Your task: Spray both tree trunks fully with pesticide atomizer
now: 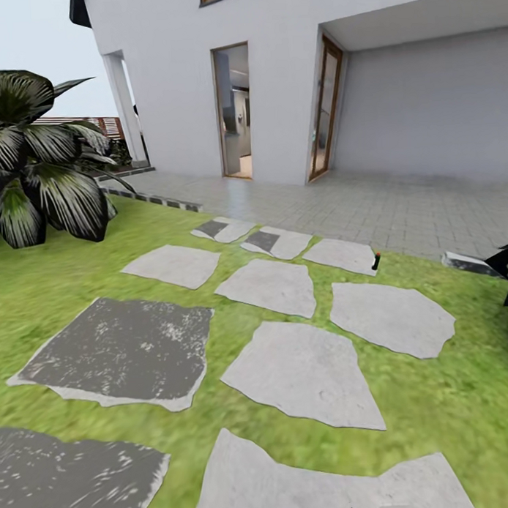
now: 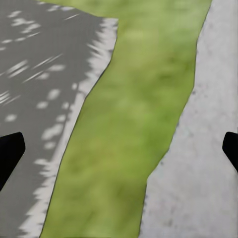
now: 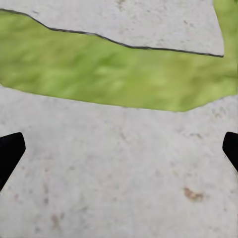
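Head view puts a small dark object, maybe the atomizer (image 1: 376, 261), past the stepping stones (image 1: 306, 373); I'm searching, both grippers spread empty, so drive closer.

We see green lawn (image 1: 57, 283) carrying grey stepping stones (image 1: 306, 373), pale ones centre and right, darker ones (image 1: 122, 350) near left. A small dark object with an orange tip (image 1: 376, 261) sits by the far right stone. Paved patio (image 1: 369, 202) lies beyond.
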{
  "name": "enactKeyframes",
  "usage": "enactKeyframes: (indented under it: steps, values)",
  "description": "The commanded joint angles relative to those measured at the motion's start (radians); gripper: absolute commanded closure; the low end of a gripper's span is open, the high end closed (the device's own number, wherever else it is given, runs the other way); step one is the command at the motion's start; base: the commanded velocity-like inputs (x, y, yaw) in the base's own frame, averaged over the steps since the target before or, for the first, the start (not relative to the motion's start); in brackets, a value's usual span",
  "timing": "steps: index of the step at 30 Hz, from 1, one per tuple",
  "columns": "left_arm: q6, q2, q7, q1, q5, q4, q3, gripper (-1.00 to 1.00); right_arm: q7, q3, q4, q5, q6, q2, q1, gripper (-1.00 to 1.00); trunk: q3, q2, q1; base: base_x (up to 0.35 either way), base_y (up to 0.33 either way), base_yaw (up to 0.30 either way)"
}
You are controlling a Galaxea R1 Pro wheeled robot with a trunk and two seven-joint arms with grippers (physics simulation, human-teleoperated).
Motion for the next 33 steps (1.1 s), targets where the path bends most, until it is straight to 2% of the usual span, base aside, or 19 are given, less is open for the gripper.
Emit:
enactKeyframes:
  steps: [1, 33]
  values:
    - [-0.003, 0.000, -0.002, -0.001, 0.000, 0.001, 0.004, -1.00, 0.000, 0.000, 0.001, 0.000, -0.003, 0.000, 0.000, -1.00, -0.001, 0.000, 0.000, 0.338, 0.000, 0.000]
    - [-0.003, 0.002, -0.001, -0.001, 0.000, 0.000, 0.004, -1.00, 0.002, 0.002, 0.002, 0.002, -0.003, 0.000, 0.000, -1.00, -0.001, 0.000, 0.000, 0.338, 0.000, 0.000]
